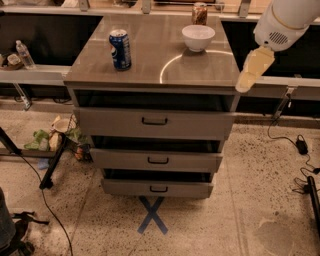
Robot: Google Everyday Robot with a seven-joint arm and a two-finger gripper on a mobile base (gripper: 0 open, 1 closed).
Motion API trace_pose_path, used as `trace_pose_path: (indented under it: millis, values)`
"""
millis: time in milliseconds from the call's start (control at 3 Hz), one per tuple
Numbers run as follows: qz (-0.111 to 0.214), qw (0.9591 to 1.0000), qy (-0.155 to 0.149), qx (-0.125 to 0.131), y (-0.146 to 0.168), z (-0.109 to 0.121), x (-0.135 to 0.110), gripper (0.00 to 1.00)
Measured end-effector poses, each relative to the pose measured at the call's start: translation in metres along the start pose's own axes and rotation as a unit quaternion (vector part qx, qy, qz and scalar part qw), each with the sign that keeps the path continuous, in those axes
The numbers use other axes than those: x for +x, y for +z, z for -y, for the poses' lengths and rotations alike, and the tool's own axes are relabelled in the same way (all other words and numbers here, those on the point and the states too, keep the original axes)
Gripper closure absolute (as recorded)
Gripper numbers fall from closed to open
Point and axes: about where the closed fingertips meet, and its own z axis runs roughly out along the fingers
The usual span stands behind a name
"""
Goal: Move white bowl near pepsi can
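The white bowl (198,37) sits upright at the back right of the cabinet top (150,60). The pepsi can (120,49), blue with a round logo and silver top, stands upright at the left of the same top, about a bowl's width and more away from the bowl. My gripper (254,70) hangs from the white arm at the right, just past the cabinet's right front corner, in front of and to the right of the bowl, touching nothing.
A reddish-brown can (199,13) stands just behind the bowl at the back edge. The cabinet has three drawers (154,121) slightly pulled out. A water bottle (24,54) stands on the left ledge. Cables (295,145) and litter (55,137) lie on the floor.
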Motion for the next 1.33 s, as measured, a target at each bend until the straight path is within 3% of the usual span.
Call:
trace_pose_path:
  millis: [333, 667, 1000, 1333]
  values:
    - [0.085, 0.9955, 0.018, 0.037, 0.002, 0.03, -0.019, 0.0]
    - [0.157, 0.985, 0.04, 0.058, 0.011, 0.045, -0.038, 0.0]
    - [0.157, 0.985, 0.04, 0.058, 0.011, 0.045, -0.038, 0.0]
    - [0.169, 0.9819, 0.063, 0.057, 0.033, 0.064, -0.049, 0.0]
